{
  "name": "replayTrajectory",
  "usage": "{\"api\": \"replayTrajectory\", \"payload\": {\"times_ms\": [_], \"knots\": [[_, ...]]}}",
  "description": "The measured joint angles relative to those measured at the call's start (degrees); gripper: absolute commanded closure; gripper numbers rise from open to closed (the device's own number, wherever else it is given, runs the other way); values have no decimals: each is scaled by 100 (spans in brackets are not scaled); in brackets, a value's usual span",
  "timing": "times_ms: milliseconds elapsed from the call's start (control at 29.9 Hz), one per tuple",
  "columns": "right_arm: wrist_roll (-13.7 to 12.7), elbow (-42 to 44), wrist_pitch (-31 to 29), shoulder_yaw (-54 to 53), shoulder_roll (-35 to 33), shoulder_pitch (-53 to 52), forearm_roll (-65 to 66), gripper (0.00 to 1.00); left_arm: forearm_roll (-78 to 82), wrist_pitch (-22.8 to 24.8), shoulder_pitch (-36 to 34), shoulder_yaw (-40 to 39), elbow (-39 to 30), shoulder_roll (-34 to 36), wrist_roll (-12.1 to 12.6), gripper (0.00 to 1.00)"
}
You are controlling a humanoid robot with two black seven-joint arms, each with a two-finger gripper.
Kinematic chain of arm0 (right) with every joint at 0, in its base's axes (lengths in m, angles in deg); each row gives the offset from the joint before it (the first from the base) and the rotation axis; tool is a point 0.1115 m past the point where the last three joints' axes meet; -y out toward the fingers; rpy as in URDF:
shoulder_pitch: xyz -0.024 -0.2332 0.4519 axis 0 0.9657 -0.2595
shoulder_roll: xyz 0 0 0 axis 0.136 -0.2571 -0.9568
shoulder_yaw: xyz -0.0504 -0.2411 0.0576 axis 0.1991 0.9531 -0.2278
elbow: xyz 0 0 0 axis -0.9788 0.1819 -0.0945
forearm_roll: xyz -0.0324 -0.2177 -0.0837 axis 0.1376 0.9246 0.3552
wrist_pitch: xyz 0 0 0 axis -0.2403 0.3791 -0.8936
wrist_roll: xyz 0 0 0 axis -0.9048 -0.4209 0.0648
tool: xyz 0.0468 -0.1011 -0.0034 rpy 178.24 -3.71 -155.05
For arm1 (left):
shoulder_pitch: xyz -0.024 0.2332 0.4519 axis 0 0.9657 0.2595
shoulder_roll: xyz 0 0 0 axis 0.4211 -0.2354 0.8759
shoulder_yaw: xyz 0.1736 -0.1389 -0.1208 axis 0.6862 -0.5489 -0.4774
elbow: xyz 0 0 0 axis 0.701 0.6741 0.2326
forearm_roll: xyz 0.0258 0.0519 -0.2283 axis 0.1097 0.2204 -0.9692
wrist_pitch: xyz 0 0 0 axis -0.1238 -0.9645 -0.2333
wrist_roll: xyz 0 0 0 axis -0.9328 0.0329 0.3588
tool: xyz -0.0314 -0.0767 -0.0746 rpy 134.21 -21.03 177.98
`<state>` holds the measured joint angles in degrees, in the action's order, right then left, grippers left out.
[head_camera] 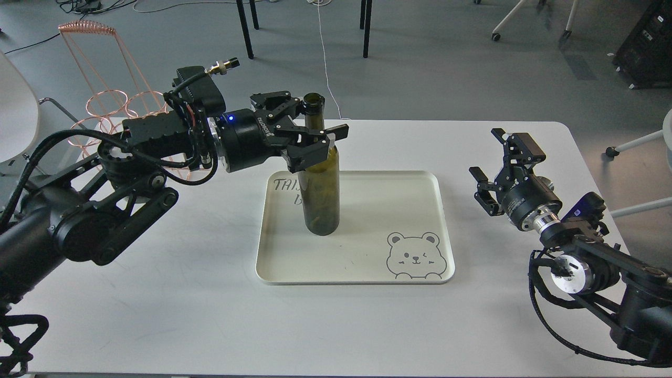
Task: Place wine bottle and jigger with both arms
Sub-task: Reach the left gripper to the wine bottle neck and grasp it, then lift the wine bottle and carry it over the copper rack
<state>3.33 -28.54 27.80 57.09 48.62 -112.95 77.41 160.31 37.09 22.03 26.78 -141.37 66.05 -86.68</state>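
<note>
A white, matte table (157,315) with rounded corners carries a cream rectangular tray (367,275), shallow-rimmed and round-cornered. A line-drawn bear (415,255) occupies the tray's near right corner; dark handwritten lettering (286,185) shows at its far left corner, partly hidden.

The wine bottle (321,194), dark olive-green translucent glass without a label, stands upright on the left half of the tray. Its cylindrical body narrows at sloping shoulders into a long neck ending in an open, uncorked mouth.

The left arm (105,210), black with exposed cables, enters from the left. The left gripper (317,139) sits at the bottle's shoulder and lower neck with one finger on the far side and one on the near side. The jaws are spread fairly wide around the glass; whether the pads actually touch it cannot be told.

The right arm (604,273), black with silver joint rings, enters from the near right. The right gripper (499,157) hovers above the table to the right of the tray, well apart from the bottle, fingers spread wide and holding nothing.

A copper-coloured wire rack (110,105) stands on the table's far left.
</note>
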Motion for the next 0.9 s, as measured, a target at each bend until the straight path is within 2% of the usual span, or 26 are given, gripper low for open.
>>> {"api": "replayTrajectory", "payload": {"times_ms": [100, 167, 267, 468, 568, 735, 902], "knots": [[0, 0, 0, 0, 5, 3, 0, 3, 4, 0, 0, 0, 61, -19, 0, 67], [0, 0, 0, 0, 5, 4, 0, 3, 7, 0, 0, 0, 96, -22, 0, 70], [0, 0, 0, 0, 5, 8, 0, 3, 7, 0, 0, 0, 111, -24, 0, 83], [0, 7, 0, 0, 6, 25, 0, 3, -57, -45, -108, -4, 115, -22, 0, 84], [0, 9, 0, -2, 7, 33, 0, 3, -199, -49, -396, -50, 108, 68, -2, 84], [0, 11, 0, -3, 8, 80, 0, 3, -997, -3, -1393, -35, 181, 857, -1, 84], [0, 19, 0, 4, 46, 95, 36, 3, -1428, 79, -1819, -2, 695, 1538, 0, 84]]}}
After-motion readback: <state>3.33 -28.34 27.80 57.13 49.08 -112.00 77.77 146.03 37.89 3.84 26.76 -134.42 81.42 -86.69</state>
